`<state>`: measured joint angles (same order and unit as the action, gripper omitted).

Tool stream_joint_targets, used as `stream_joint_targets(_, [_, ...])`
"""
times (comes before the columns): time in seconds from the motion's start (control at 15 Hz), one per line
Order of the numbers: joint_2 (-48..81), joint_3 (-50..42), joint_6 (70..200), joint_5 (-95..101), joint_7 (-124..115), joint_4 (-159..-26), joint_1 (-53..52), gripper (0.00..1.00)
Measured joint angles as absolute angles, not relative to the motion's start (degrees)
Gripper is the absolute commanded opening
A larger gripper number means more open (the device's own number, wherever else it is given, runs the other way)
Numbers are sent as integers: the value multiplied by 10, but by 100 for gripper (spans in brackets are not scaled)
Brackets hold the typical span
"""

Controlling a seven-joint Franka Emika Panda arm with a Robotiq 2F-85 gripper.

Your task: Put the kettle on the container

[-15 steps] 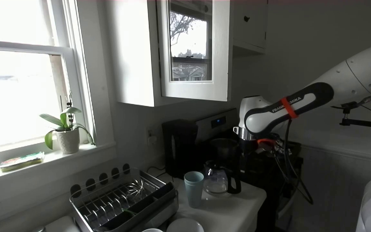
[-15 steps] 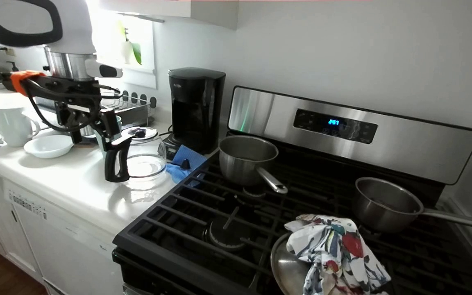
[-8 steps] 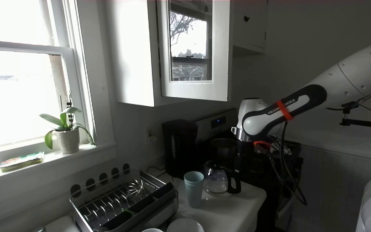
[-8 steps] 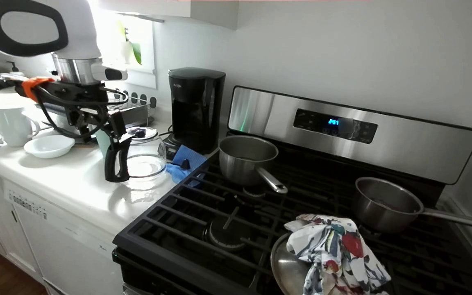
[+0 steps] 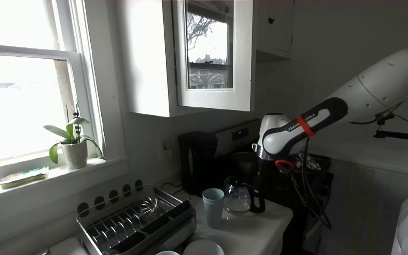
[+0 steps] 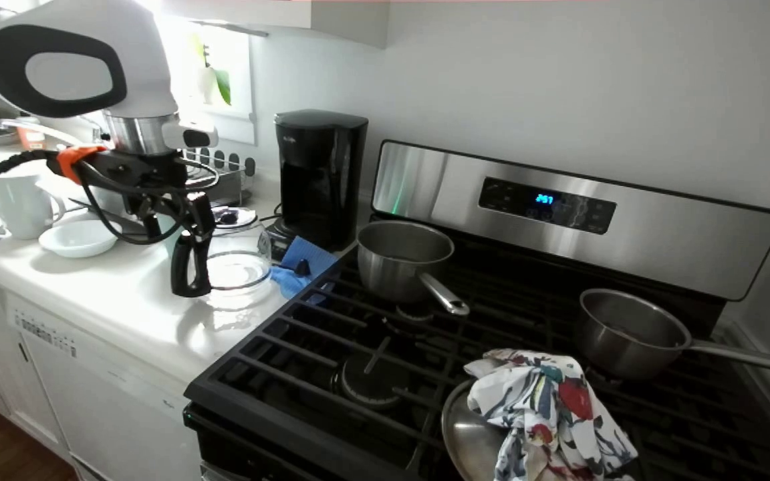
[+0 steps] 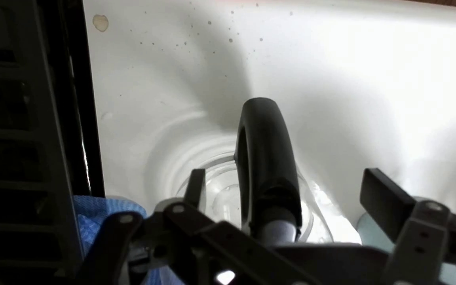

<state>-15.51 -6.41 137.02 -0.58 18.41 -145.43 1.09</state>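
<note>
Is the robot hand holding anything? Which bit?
Nothing: the hand is open. In the wrist view, the black handle of the glass pot shows between its fingers, touching neither.

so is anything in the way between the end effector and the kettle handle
Nothing visible: in the wrist view the end effector stands open, with the black handle of the glass kettle showing between its fingers. The pale blue-green cup shows past one finger, outside that gap, so it probably won't block the grip.

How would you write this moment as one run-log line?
gripper: open, astride kettle handle in wrist view | grasp: not yet | glass kettle: upright on counter | lift: not yet
</note>
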Motion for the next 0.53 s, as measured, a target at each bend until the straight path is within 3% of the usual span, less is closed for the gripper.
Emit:
stream_joint_targets(0.07, [-152,-64,1377,-11,188,-1454,10,92])
stream_joint_targets(0.4, [-144,-65,1415,-39,211,-1454,8,96])
stream_joint_targets(0.47, [-144,-66,1422,-42,215,-1454,8,81])
stream_joint_targets(0.53, [-143,-67,1428,-44,218,-1454,7,71])
